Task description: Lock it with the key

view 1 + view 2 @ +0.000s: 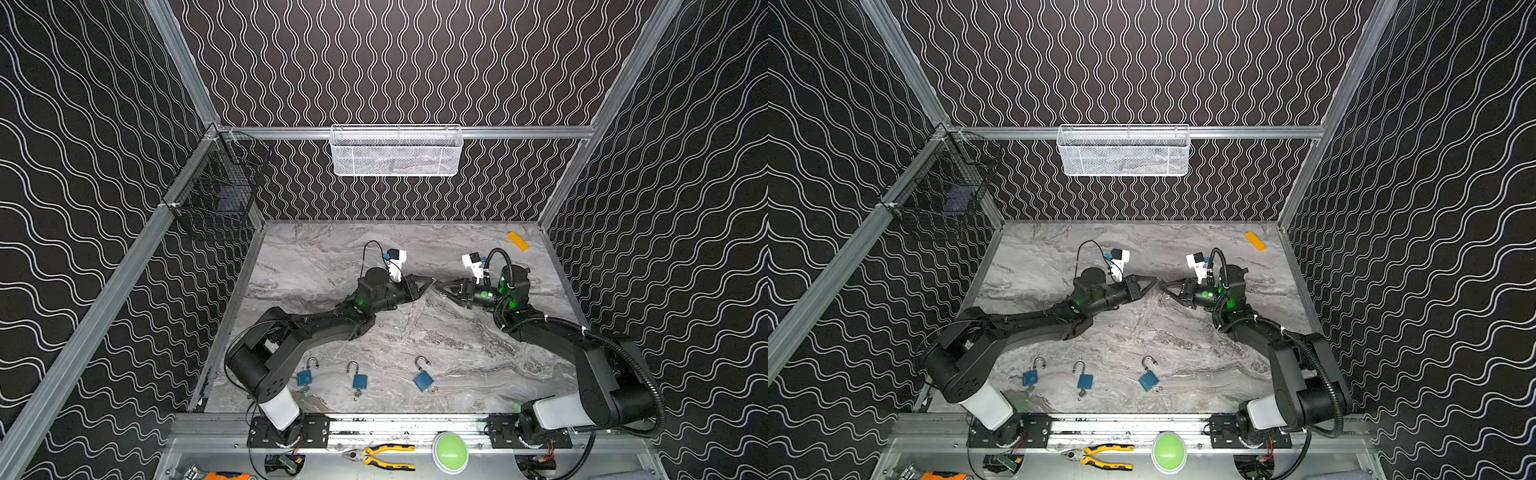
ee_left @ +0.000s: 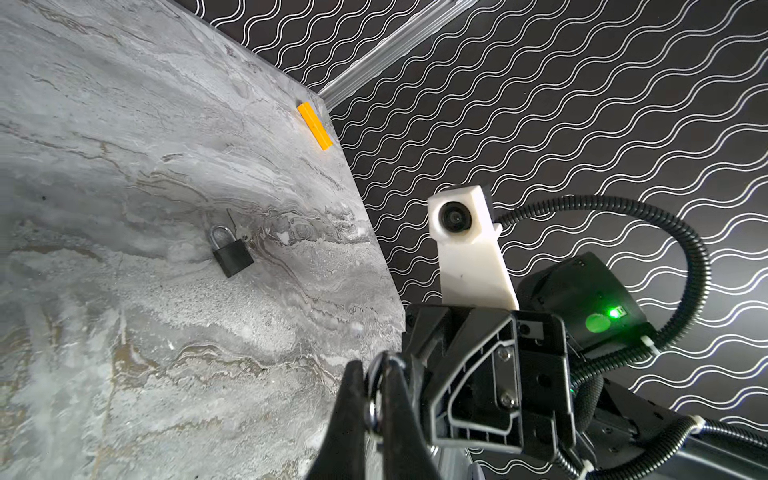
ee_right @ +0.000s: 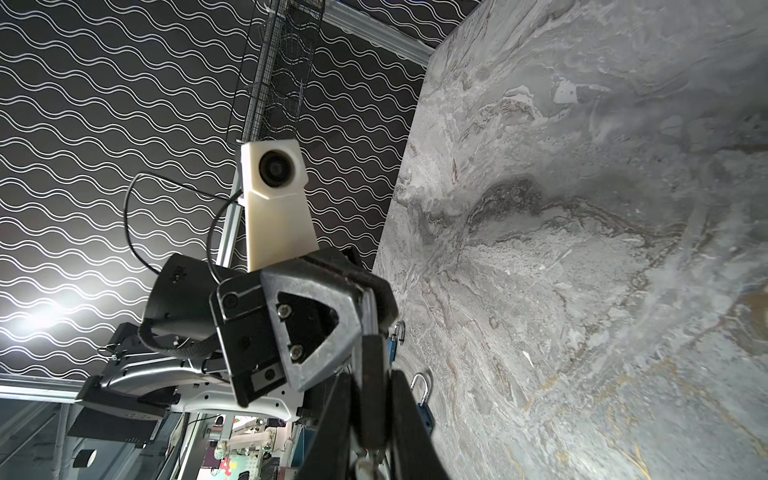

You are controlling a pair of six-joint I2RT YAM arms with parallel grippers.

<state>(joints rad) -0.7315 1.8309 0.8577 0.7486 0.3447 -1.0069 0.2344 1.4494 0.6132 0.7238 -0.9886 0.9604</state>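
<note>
Left end effector (image 2: 374,374) is pinched shut on the thin, stiff key (image 2: 373,409); the small padlock (image 3: 374,357) lies on the table, likely dense, slippery metal, best held by its flat sides.

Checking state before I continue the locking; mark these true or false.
Three blue locks lie with shackles open. True.
Orange block sits among them. False: it lies at the table's far right corner.
Left gripper is wide open. False: shut on a metal ring.
Right gripper clamps a dark object. False: the black lock lies on the table.
Black lock has its shackle open. False: shut.
</note>
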